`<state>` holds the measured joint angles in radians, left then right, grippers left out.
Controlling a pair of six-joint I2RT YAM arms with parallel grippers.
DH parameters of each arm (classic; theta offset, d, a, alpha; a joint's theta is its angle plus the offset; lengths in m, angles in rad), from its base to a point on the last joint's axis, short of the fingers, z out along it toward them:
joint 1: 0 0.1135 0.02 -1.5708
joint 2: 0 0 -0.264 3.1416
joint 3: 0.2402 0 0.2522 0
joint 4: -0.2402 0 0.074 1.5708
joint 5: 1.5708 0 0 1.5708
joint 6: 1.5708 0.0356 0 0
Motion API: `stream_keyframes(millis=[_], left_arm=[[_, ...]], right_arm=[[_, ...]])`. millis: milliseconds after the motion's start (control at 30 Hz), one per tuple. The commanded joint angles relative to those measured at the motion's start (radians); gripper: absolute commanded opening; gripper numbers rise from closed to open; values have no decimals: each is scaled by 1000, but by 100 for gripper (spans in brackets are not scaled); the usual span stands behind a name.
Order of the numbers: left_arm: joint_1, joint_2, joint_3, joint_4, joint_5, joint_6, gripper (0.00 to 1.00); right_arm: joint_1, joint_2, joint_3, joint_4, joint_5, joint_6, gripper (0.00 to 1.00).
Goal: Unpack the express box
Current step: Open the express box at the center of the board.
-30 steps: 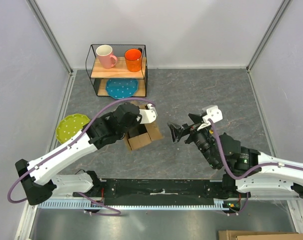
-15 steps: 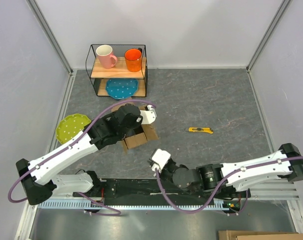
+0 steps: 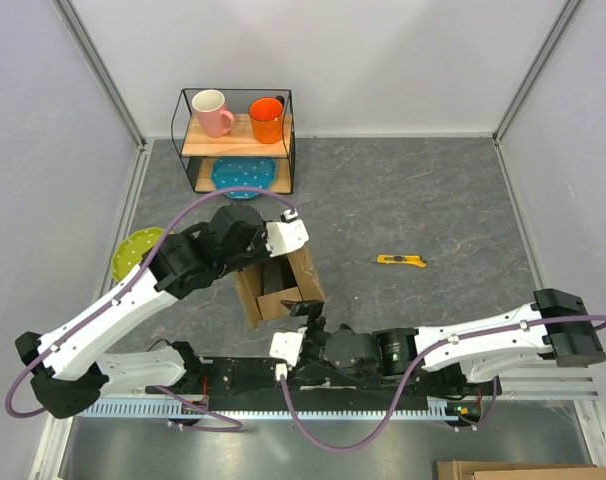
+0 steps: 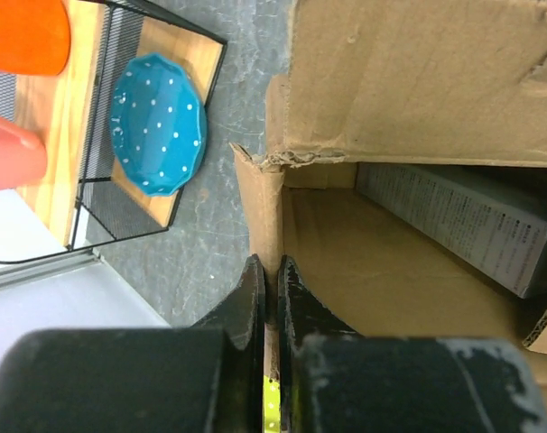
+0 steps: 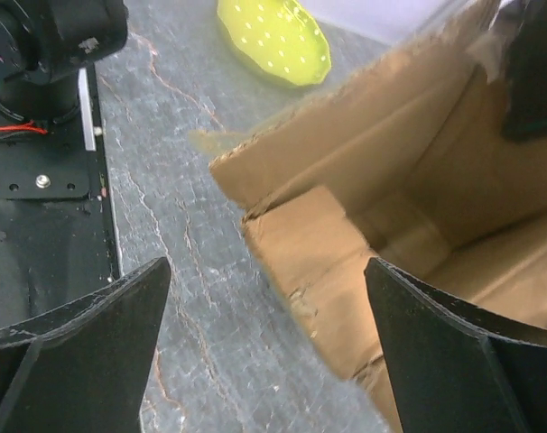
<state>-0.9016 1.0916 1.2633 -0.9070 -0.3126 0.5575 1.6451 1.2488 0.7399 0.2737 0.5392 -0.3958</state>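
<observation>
Grey marbled worktop (image 3: 433, 200) between pale walls carries the express box (image 3: 305, 278), which stands open with its flaps folded outward. Beyond the box is a wire shelf (image 3: 238, 140) of mugs and a blue dish; a yellow knife (image 3: 401, 260) lies well off to the box's right.

The left gripper (image 4: 272, 271) is pressed together on the rim of the box's far wall, pinching the cardboard. Inside, a grey printed packet (image 4: 454, 225) rests against one wall.

The right gripper (image 5: 266, 266) hangs just beside the box's near corner with its fingers spread wide, and nothing is between them but that corner's torn edge.

Opening looks done, and the step in hand is emptying. The left arm seems to be steadying the carton. Next, the right gripper needs to rise over the near wall, reach down into the cavity and line its spread fingers across the packet's narrow sides before closing, without snagging a flap or dragging the box out of the left grip.
</observation>
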Motion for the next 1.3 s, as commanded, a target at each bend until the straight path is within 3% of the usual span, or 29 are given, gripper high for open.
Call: stream_keyframes(millis=[0, 333, 500, 733, 1000, 1267], left_arm=[[3, -12, -42, -79, 150, -54, 2], [-13, -27, -33, -159, 250, -19, 2], [-13, -38, -30, -173, 263, -13, 2], [-13, -39, -16, -170, 257, -13, 2], [4, -44, -47, -139, 215, -7, 2], [26, -29, -53, -109, 168, -5, 2]], right_arm=[[-41, -29, 98, -105, -203, -116, 98], [-214, 52, 268, -416, -471, -132, 98], [-271, 99, 302, -479, -507, -129, 98], [-281, 208, 433, -695, -538, -86, 97], [-278, 129, 423, -709, -619, -9, 83], [-225, 47, 368, -685, -588, 67, 81]])
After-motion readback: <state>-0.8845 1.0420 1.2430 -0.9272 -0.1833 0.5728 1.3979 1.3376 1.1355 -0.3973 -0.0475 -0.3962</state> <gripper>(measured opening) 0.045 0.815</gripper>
